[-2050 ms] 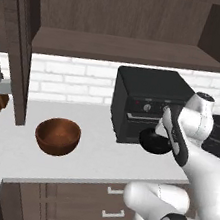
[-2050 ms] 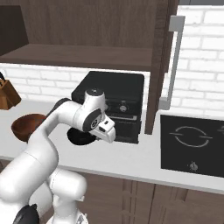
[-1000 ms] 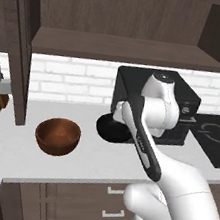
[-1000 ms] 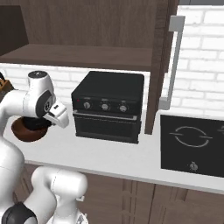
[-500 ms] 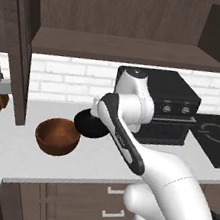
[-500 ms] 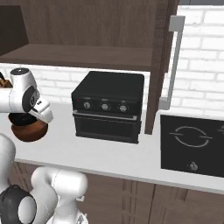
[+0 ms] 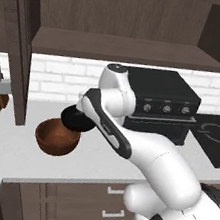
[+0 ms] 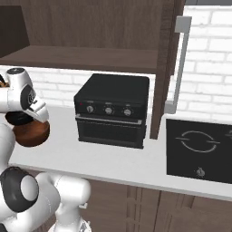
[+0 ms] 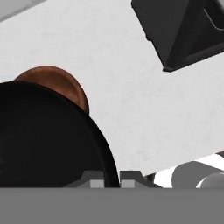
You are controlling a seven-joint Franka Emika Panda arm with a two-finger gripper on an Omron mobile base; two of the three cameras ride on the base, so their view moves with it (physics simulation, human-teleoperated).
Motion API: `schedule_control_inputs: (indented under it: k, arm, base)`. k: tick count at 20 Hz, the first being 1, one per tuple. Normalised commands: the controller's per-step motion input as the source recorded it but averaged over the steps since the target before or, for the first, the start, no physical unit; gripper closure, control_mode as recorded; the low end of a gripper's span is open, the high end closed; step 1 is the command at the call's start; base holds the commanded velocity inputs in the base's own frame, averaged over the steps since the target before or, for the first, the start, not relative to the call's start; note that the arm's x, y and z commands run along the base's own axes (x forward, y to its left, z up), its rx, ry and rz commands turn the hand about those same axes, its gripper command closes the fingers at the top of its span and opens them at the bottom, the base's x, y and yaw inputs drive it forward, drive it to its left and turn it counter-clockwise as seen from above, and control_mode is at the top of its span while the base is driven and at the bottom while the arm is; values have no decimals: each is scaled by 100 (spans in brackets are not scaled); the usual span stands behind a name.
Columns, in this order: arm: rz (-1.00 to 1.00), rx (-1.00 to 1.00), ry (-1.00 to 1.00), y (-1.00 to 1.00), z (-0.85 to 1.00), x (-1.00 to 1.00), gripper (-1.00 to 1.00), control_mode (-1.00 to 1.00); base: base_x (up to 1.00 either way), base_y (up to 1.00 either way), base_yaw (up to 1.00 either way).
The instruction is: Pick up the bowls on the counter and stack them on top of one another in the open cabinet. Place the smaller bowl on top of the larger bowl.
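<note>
The end effector [image 9: 111, 177] is clamped on the rim of the smaller bowl [image 7: 76, 119], carried at centre-left just above the larger bowl [image 7: 56, 137] on the counter [image 7: 104, 156]. Next: lower it inside, centred, then release.

White arm rises from base, bends at elbow, reaches forward and left, forearm angled down. Hand [image 7: 80, 118] low at end of reach, fingers [image 9: 94, 178] pinched tight on rim of smaller bowl [image 7: 75, 119], bowl carried clear above desk.
</note>
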Motion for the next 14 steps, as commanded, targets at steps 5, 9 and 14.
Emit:
schedule_control_inputs:
  k: [5, 9, 14]
  arm:
    - [0, 0, 1, 35, -33, 10, 100, -100]
    - [2, 0, 2, 8, -41, 11, 100, -100]
    - [0, 0, 2, 13, -36, 24, 100, -100]
  base:
    - [0, 0, 0]
    - [0, 0, 0]
    - [0, 0, 0]
